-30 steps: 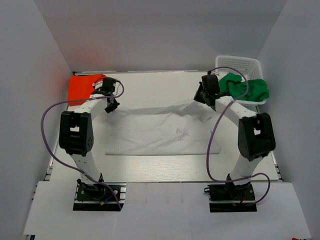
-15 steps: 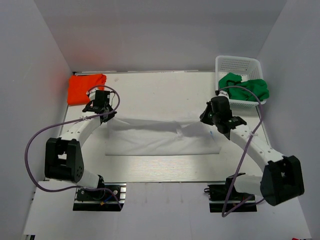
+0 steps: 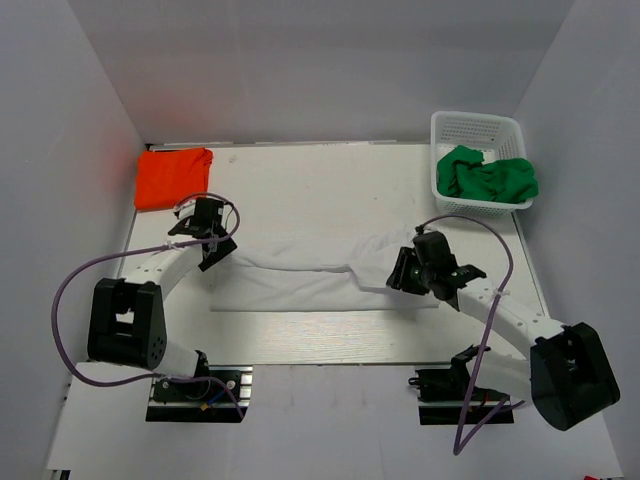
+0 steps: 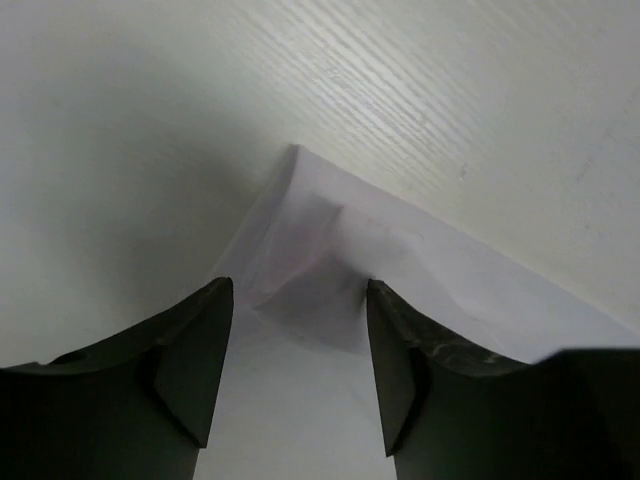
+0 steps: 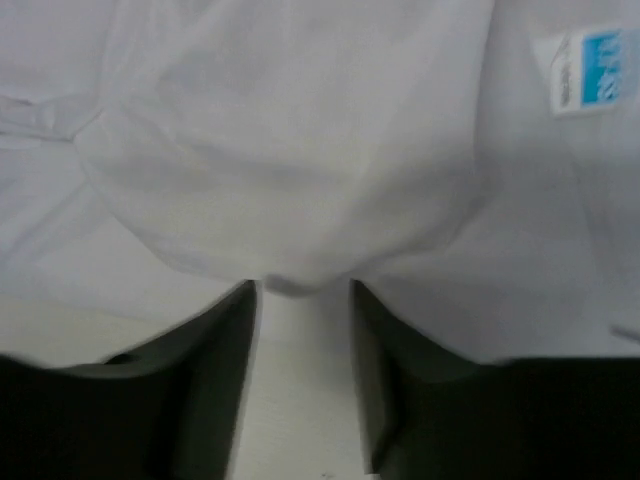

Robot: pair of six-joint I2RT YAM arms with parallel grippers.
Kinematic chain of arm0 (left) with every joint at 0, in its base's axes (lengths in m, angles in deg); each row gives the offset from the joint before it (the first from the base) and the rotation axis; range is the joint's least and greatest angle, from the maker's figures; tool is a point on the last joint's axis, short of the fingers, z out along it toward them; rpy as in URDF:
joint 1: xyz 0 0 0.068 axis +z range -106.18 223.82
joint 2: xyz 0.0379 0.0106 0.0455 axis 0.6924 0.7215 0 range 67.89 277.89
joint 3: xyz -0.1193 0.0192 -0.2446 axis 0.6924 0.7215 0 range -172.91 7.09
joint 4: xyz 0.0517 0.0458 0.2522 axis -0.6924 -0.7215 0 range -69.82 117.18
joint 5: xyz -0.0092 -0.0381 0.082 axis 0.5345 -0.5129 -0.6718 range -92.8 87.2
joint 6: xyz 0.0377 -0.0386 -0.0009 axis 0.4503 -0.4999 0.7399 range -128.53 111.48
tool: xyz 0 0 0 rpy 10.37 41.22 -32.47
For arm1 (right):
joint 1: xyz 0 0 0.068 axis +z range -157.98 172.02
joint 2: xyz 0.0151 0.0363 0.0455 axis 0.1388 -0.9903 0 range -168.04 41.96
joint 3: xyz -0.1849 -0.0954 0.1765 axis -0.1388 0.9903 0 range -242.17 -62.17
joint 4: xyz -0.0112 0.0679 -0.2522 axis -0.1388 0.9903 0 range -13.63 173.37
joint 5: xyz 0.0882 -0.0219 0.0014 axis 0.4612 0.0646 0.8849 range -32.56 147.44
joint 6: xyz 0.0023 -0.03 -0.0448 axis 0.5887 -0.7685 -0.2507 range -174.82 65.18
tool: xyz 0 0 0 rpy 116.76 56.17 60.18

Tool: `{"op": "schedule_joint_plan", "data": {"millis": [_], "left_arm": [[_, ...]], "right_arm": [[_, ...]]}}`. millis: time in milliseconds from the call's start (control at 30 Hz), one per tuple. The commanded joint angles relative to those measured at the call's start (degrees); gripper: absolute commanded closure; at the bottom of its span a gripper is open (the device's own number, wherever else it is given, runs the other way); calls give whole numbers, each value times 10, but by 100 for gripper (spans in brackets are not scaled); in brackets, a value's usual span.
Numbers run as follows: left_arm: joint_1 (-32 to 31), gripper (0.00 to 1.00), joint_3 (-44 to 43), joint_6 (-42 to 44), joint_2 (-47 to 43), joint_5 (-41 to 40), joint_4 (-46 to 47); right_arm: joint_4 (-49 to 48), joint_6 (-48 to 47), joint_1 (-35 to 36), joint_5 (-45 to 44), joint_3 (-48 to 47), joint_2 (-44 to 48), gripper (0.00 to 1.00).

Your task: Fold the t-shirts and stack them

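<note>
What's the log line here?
white t-shirt: partly folded | left gripper: open | right gripper: open | orange t-shirt: folded | green t-shirt: bunched in basket

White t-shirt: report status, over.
Left end effector open, right end effector open, one at each end. White t-shirt lying in a strip between them. Orange t-shirt, green t-shirt clear of it.

free: table [image 3: 330,180] far middle | blocked: orange shirt [image 3: 173,177] far-left, basket [image 3: 476,124] far-right
</note>
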Motion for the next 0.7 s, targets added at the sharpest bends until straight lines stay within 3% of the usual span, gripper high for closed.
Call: {"op": "schedule_joint_plan", "data": {"millis": [0,33,67,100,133,233,367,467,667], "left_arm": [[0,32,9,-58,-42,-47,-64],[0,31,9,-64,-58,-48,-86],[0,19,1,-71,-68,-55,-98],[0,10,-12,-85,-78,-56,-109],[0,0,-12,-86,-91,-56,-109],[0,0,-20,-67,-146,-7,-68],[0,0,11,-39,-172,85,65],[-11,0,11,-25,-89,159,97],[-22,0,-5,-18,12,188,117]], "right_arm": [[-32,-28,13,57,19,34,53],[-29,-34,17,62,23,42,32],[-27,-48,17,58,22,52,16],[-24,-62,17,52,19,81,10],[-24,-72,18,47,11,89,10],[-38,-82,16,27,-8,102,10],[-84,-74,15,15,-38,57,10],[-121,-53,15,53,-48,-12,10],[-148,-39,15,98,-60,-116,10]]}}
